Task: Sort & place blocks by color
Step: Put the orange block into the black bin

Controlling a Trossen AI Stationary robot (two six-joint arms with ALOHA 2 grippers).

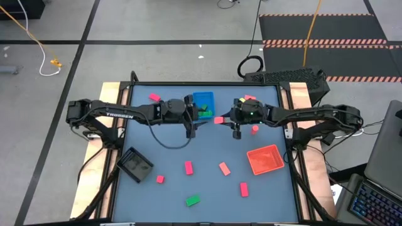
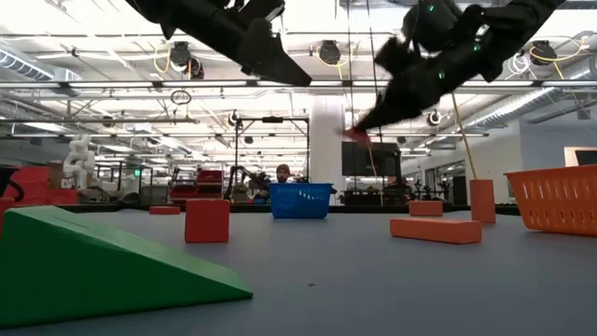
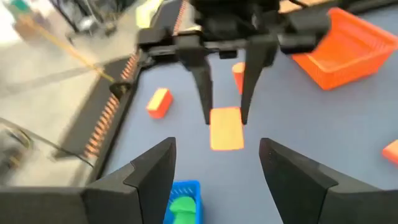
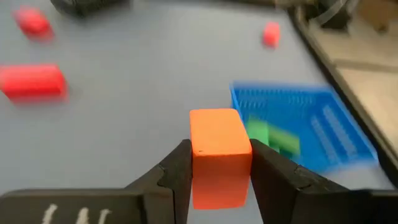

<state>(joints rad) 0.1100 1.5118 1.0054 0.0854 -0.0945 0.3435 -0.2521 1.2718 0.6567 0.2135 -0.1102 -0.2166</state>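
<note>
My right gripper (image 4: 219, 177) is shut on a salmon-orange block (image 4: 217, 152) above the table's middle, just right of the blue tray (image 1: 204, 98), which holds green blocks (image 4: 273, 138). The low view shows that block (image 2: 357, 133) high above the table. My left gripper (image 3: 217, 177) stands open with nothing between its fingers, over the blue tray's near side (image 1: 195, 118), facing the right gripper (image 3: 225, 115). Loose pink, salmon and green blocks lie flat on the table, among them a green one (image 1: 192, 201) near the front edge. My right gripper pinches the salmon-orange block by two opposite sides (image 4: 198, 163) between its two fingers. The fingers (image 3: 202, 93) slant downward toward the table's left. The block is lifted clear of the table, and its end (image 3: 227, 140) sticks out past the fingertips.
A red-orange tray (image 1: 264, 159) stands at the right front and a black tray (image 1: 135, 164) at the left front. Pink blocks lie at the far left (image 1: 154, 97) and at the front (image 1: 188, 167), (image 1: 244, 189); a salmon one (image 1: 224, 168) lies between them. A green wedge (image 2: 103, 266) lies close to the low camera.
</note>
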